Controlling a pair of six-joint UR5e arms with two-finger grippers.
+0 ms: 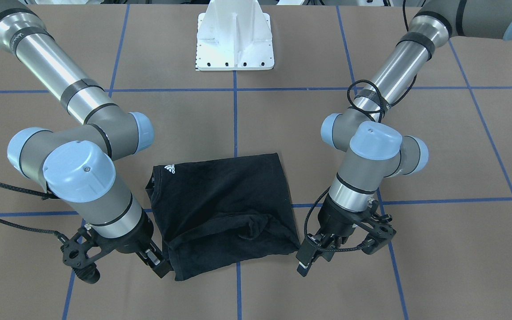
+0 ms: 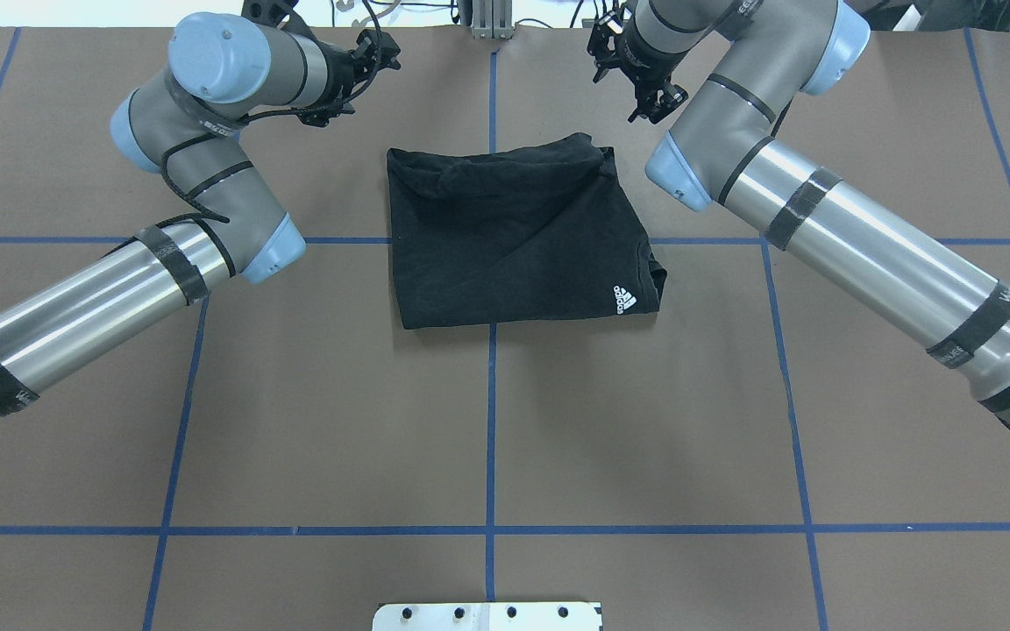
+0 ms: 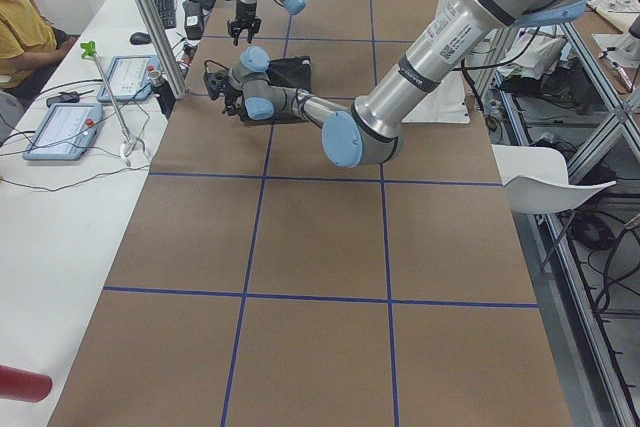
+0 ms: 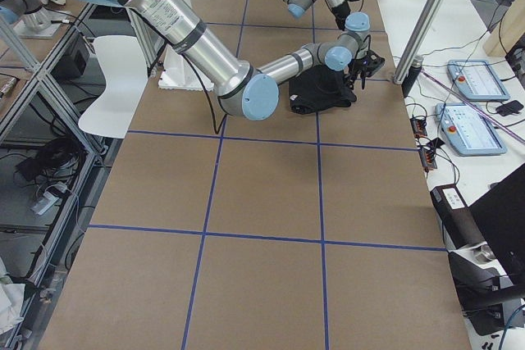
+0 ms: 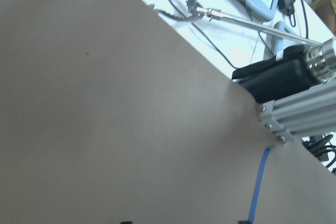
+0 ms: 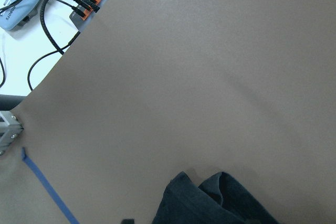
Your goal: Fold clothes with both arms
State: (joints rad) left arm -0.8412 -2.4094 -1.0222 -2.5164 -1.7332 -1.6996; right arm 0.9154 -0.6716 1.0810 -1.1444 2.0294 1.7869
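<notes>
The black T-shirt [image 1: 225,209] lies folded into a rough rectangle on the brown table, also in the overhead view [image 2: 514,237]. Its white three-stripe logo [image 1: 170,168] faces up; the chest graphic is hidden. My left gripper [image 1: 304,263] hangs low just beside the shirt's far corner on my left, open and empty; its wrist view shows bare table and equipment beyond its edge. My right gripper [image 1: 160,266] sits at the opposite far corner, right next to the cloth, open. Its wrist view shows the shirt's bunched corner [image 6: 210,203] at the bottom edge.
The white mounting base [image 1: 235,40] stands at the robot's side of the table. Beyond the table's far edge are an aluminium post [image 5: 294,114], cables [image 6: 79,3] and operator panels [image 4: 472,79]. A seated person [image 3: 25,27] is at that bench.
</notes>
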